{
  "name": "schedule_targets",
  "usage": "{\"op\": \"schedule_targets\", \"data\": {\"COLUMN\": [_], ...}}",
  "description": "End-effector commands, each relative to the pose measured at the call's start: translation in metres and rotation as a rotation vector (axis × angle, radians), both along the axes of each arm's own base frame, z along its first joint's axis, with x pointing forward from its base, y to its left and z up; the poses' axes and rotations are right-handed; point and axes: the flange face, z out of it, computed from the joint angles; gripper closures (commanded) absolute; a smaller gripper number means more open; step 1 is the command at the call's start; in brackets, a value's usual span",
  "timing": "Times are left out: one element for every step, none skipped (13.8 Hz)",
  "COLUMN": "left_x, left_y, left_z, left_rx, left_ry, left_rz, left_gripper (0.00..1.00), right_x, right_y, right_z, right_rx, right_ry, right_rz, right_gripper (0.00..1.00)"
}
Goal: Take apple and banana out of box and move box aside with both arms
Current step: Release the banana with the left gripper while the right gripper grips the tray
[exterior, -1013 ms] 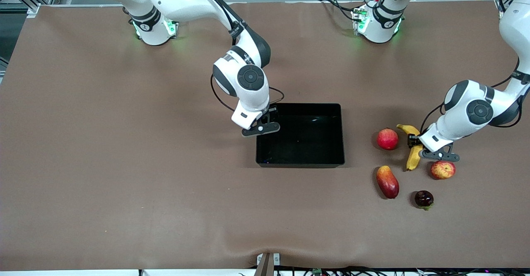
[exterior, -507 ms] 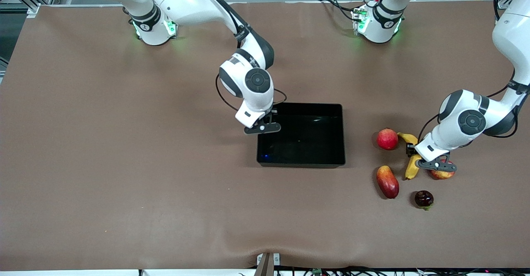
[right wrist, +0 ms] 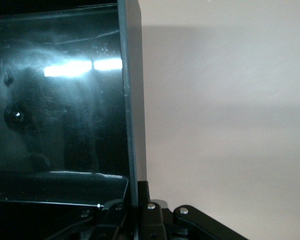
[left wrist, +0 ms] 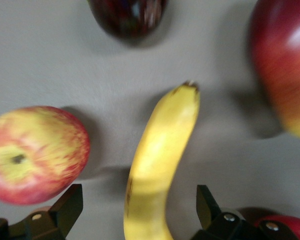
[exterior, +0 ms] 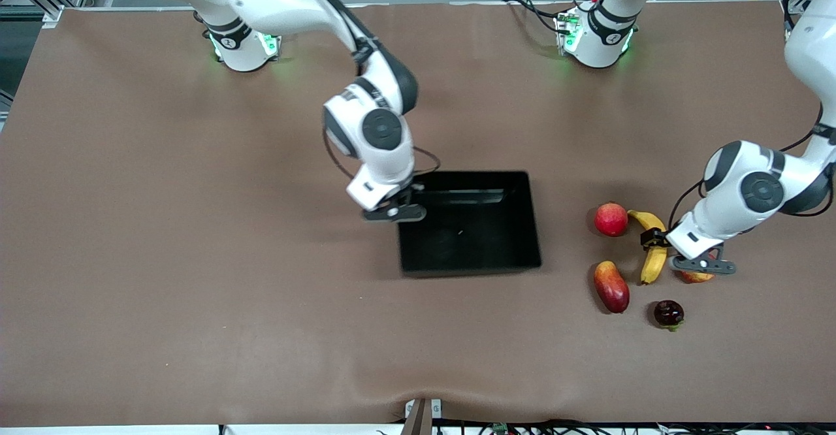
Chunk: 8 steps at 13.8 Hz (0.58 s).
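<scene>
The yellow banana (exterior: 654, 257) lies on the table among the fruits at the left arm's end. My left gripper (exterior: 655, 239) is open and straddles it, a finger (left wrist: 65, 210) on each side with gaps to the banana (left wrist: 160, 160). The red-and-yellow apple (exterior: 696, 276) lies beside the banana, partly hidden by the left hand; it also shows in the left wrist view (left wrist: 35, 152). The black box (exterior: 470, 239) sits mid-table. My right gripper (exterior: 410, 193) is shut on the box's wall (right wrist: 131, 100) at the right arm's end.
A plain red round fruit (exterior: 611, 219) lies beside the banana, toward the box. A red-yellow mango-like fruit (exterior: 611, 286) and a dark round fruit (exterior: 669, 313) lie nearer the front camera. Brown cloth covers the table.
The right gripper has pulled the box a little toward the right arm's end and nearer the front camera. The left gripper has risen a little above the banana, which has shifted slightly nearer the camera.
</scene>
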Motion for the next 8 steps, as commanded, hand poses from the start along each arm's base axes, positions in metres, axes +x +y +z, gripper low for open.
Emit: {"op": "schedule_targets", "data": {"left_x": [-0.009, -0.008, -0.007, -0.003, 0.0, 0.004, 0.005, 0.005], "left_y": [0.012, 0.006, 0.005, 0.003, 0.001, 0.002, 0.001, 0.0], "left_z": [0.069, 0.088, 0.109, 0.137, 0.163, 0.191, 0.213, 0.231], "left_rx": [-0.008, 0.007, 0.029, 0.048, 0.064, 0.074, 0.083, 0.085], "left_ry": [-0.003, 0.011, 0.036, 0.05, 0.059, 0.063, 0.069, 0.066], "left_rz": [0.04, 0.034, 0.034, 0.034, 0.035, 0.043, 0.049, 0.054], "left_gripper": [0.0, 0.0, 0.0, 0.0, 0.0, 0.0, 0.0, 0.0], "right_x": [0.025, 0.037, 0.047, 0.056, 0.063, 0.069, 0.077, 0.08], "right_y": [-0.071, -0.104, -0.133, -0.166, -0.203, -0.242, -0.283, -0.314], "right_z": [0.043, 0.044, 0.048, 0.055, 0.06, 0.06, 0.06, 0.057], "right_rx": [0.017, 0.015, 0.015, 0.016, 0.013, 0.012, 0.016, 0.025], "right_ry": [-0.003, 0.002, 0.004, 0.002, 0.009, 0.031, 0.048, 0.072], "right_rz": [-0.066, -0.096, -0.122, -0.132, -0.123, -0.098, -0.07, -0.045], "right_gripper": [1.0, 1.0, 1.0, 1.0, 1.0, 1.0, 1.0, 1.0]}}
